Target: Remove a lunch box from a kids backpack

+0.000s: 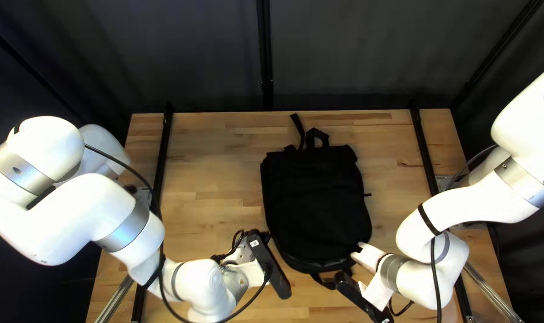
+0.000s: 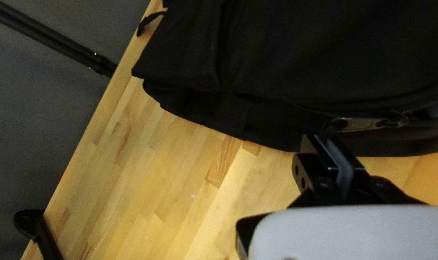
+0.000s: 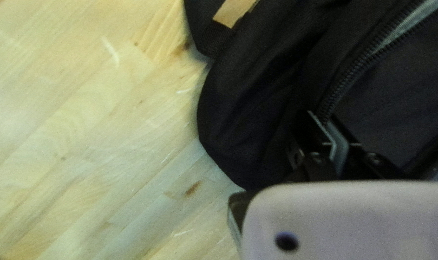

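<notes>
Lying on the table point(image 1: 212, 161), the black backpack point(image 1: 317, 209) has its top handle toward the far edge; where the lunch box is, I cannot tell. My left gripper point(image 1: 269, 260) has its fingers narrow at a zipper pull point(image 2: 361, 124), whether pinching it is unclear. My right gripper point(image 1: 358, 293), also narrow, meets dark fabric near zipper teeth point(image 3: 341, 82), its tips hard to make out, any grasp uncertain.

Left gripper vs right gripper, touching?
Apart. The top left view shows tabletop and the lower end of the backpack between left gripper and right gripper.
</notes>
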`<state>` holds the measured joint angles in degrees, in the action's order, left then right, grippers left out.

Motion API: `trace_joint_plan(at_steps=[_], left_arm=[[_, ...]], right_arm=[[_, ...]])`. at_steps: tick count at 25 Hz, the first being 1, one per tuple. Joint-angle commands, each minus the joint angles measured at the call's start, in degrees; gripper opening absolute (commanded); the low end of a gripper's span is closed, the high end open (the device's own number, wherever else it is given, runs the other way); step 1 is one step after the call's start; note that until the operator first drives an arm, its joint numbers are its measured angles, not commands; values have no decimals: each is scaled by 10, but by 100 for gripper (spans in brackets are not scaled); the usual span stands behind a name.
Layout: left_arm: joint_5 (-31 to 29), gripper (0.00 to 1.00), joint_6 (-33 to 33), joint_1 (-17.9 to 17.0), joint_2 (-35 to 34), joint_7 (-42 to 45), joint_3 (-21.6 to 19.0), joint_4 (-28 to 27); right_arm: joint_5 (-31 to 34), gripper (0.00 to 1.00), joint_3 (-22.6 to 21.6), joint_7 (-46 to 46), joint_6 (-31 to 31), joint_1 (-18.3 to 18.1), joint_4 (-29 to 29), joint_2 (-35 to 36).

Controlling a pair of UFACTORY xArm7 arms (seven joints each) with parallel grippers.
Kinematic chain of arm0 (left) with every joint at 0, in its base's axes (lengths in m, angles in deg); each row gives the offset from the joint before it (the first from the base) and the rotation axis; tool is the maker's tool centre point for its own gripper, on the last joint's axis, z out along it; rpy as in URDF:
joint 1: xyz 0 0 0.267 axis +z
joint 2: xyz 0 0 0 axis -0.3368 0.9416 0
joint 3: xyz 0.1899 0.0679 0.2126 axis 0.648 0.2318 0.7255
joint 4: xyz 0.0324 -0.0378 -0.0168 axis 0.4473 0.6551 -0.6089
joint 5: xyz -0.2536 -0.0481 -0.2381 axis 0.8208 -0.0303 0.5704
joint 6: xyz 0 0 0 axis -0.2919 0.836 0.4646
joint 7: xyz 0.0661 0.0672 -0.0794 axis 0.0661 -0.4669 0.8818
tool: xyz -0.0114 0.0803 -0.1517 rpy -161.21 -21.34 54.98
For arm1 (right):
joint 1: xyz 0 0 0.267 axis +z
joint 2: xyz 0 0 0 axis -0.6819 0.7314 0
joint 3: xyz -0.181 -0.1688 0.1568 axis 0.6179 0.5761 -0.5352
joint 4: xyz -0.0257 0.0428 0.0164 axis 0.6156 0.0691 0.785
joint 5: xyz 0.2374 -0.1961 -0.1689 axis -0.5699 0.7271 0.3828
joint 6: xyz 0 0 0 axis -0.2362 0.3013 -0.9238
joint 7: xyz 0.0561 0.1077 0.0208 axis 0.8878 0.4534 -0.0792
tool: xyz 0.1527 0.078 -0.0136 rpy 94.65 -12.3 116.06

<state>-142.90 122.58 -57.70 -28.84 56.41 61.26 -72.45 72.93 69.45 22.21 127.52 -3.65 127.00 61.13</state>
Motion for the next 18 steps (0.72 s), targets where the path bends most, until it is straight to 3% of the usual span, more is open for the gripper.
trace_joint_plan(at_steps=[1, 18], left_arm=[[-15, 0, -25, 16, -2, 2, 12, 12], [-82, 0, -106, 77, -28, -1, 66, 54]], right_arm=[[-13, 0, 2, -18, -5, -3, -7, -11], [-44, 0, 0, -44, 2, -3, -1, -14]])
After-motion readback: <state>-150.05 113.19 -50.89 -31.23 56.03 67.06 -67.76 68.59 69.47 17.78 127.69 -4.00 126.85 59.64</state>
